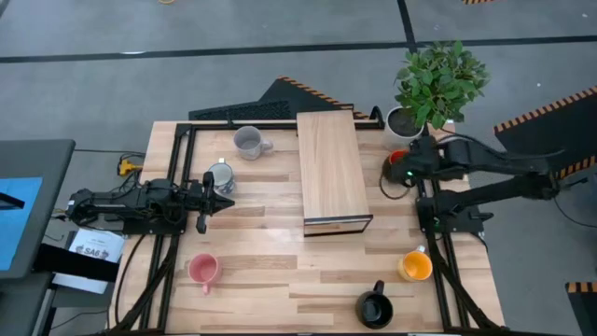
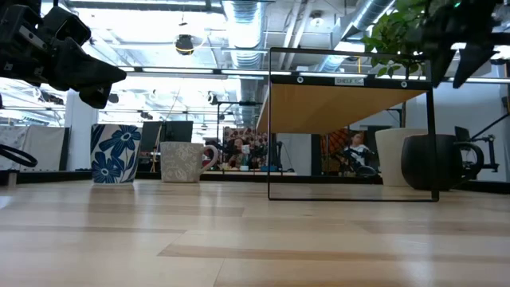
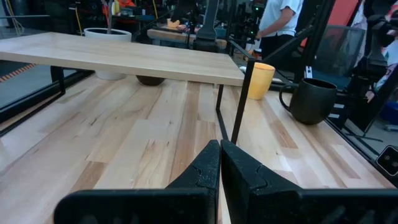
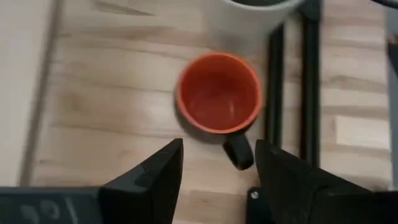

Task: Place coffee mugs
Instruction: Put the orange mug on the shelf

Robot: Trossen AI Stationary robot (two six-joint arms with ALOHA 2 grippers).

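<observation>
Mugs sit scattered over the surface. Biggest item on it is the wooden shelf on a thin black frame, mid-surface, likely the place mugs are meant to go. Potted plant stands at the far right corner.

Right arm reaches in from the right edge; right claw hangs above the red-orange mug, fingers partly open, nothing between them. Mug stands upright on the surface just beside the white plant pot, black handle toward the claw, so a fresh set-down or a coming pick-up, can't tell which.

Left arm waits at the left edge, left claw pressed together and empty, pointing across toward the shelf.

Other mugs: pale grey mug far side left of the shelf, blue-flowered white mug near the left claw, pink mug near left, black mug at the near edge, yellow-orange mug near right. All upright, well apart.
</observation>
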